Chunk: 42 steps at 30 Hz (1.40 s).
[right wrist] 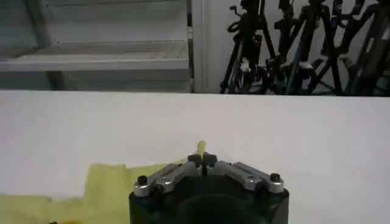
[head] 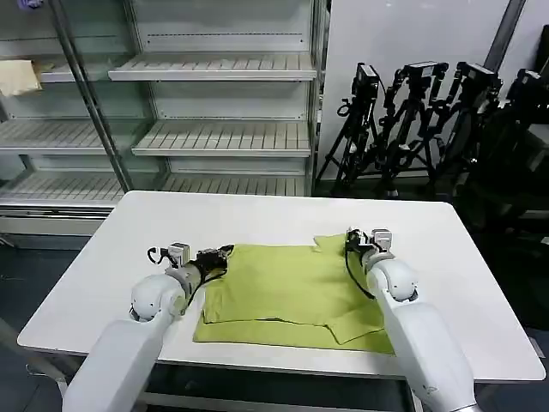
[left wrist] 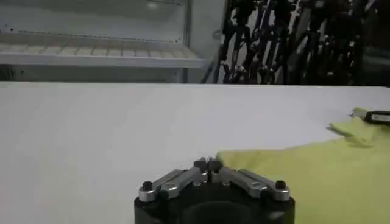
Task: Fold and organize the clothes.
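The lime T-shirt (head: 292, 292) lies partly folded on the white table (head: 257, 215), its near edge close to the table's front. My left gripper (head: 225, 252) is at the shirt's far left corner. In the left wrist view the left gripper (left wrist: 208, 164) is shut, with the corner of the shirt (left wrist: 317, 176) meeting its tips. My right gripper (head: 350, 239) is at the far right corner, where the cloth is bunched up. In the right wrist view the right gripper (right wrist: 202, 159) is shut on the shirt (right wrist: 109, 182), and a small tuft pokes up past the tips.
Open white shelving (head: 223, 137) stands behind the table, with a pale cream cloth (head: 17, 77) on a shelf at the far left. Black tripods (head: 420, 112) are clustered behind the right side. Bare tabletop surrounds the shirt on the far, left and right sides.
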Tool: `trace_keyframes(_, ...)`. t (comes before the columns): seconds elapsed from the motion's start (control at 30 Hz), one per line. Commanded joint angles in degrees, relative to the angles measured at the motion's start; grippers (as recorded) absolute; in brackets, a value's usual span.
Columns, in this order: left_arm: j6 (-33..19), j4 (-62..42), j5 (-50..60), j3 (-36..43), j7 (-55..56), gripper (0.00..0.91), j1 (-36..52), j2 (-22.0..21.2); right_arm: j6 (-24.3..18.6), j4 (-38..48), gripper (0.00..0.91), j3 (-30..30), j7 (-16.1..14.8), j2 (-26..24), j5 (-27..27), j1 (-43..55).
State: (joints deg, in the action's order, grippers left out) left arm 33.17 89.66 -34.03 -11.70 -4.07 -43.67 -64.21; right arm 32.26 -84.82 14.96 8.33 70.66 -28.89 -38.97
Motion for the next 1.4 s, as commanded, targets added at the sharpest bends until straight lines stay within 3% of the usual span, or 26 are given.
trace_keyframes(0.03,-0.1,6.3,0.1,-1.1,0.0,0.02,-3.5,1.9,-0.1,-13.9,0.0,1.7,0.1,-3.0,-2.2,-6.7)
trace_keyframes(0.6,-0.2,20.9,-2.1,-10.4,0.3,0.02,-19.9,6.7,-0.2,-33.1,0.0,9.1,-0.8,-6.8,0.2,-29.3)
trace_keyframes(1.23,-0.8,26.5,-0.8,-11.7,0.0,0.03,-27.2,7.1,-1.0,-34.4,0.0,12.1,-1.8,-8.2,2.9,-34.2)
trace_keyframes(1.27,-0.6,26.6,-0.4,-11.6,-0.1,0.907,-27.2,7.1,-0.6,-34.8,0.0,12.2,-2.4,-8.3,3.3,-34.8)
trace_keyframes(1.3,-0.1,26.8,0.0,-11.4,0.1,0.907,-27.3,7.0,-0.3,-35.1,0.907,12.2,-2.9,-8.4,3.5,-35.3)
trace_keyframes(1.4,-0.1,27.7,0.9,-11.5,0.3,0.907,-28.0,7.1,-0.2,-35.9,0.907,12.6,-3.2,-8.5,3.6,-36.2)
